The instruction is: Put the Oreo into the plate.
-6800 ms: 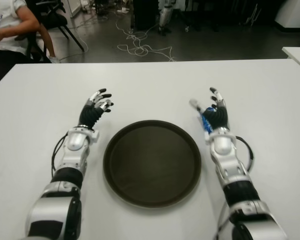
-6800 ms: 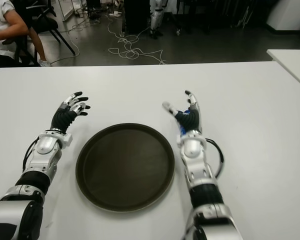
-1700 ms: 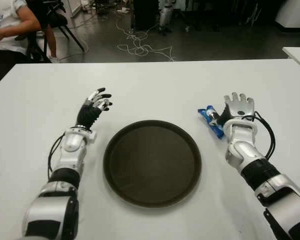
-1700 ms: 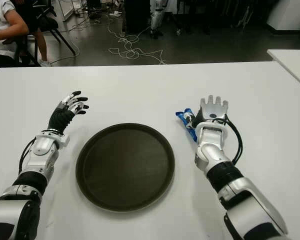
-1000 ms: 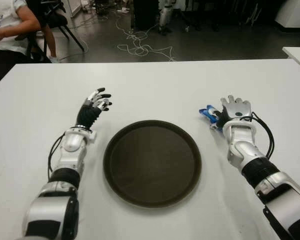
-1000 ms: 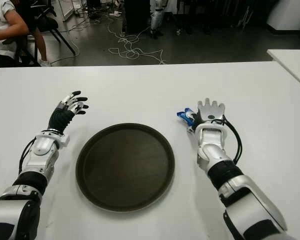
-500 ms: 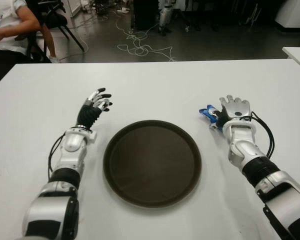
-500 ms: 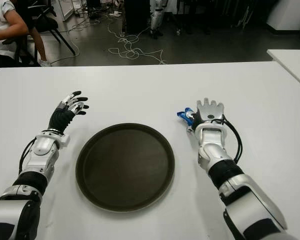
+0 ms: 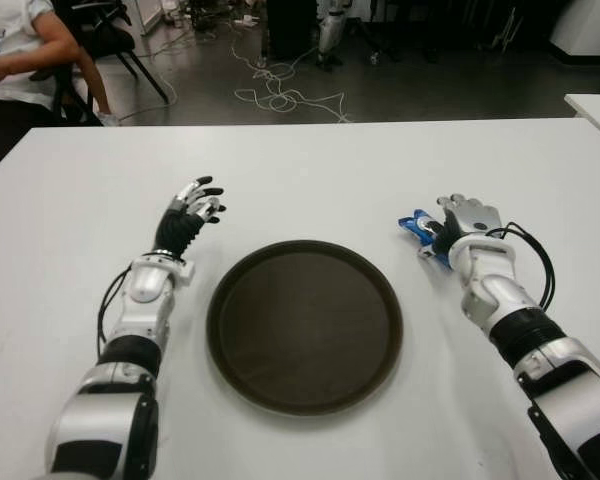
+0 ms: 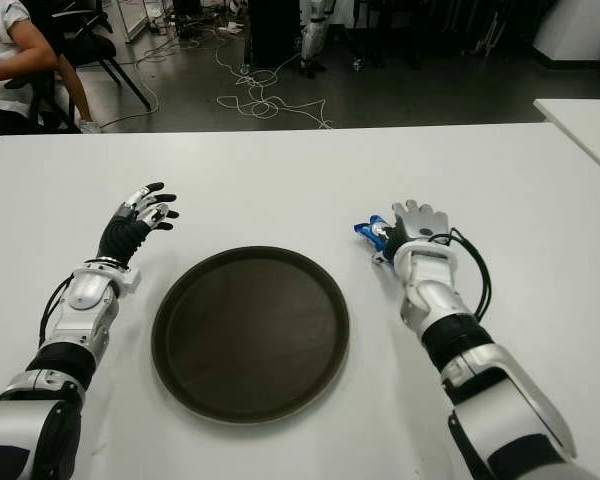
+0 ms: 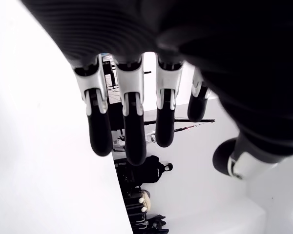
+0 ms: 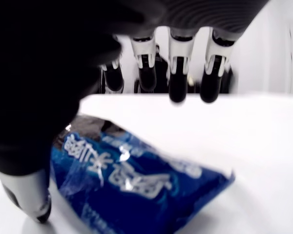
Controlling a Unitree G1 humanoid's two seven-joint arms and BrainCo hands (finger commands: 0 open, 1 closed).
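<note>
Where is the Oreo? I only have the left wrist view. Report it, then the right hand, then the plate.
Observer: The blue Oreo packet lies on the white table, right of the plate.
Operator: Right hand now.
Observer: The right hand is at the packet's right side, fingers extended, not closed on it.
Operator: Plate.
Observer: The dark round plate holds nothing; the left hand shows to its left, open.

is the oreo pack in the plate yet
No. The Oreo pack lies on the table beside the right hand; the plate holds nothing.
</note>
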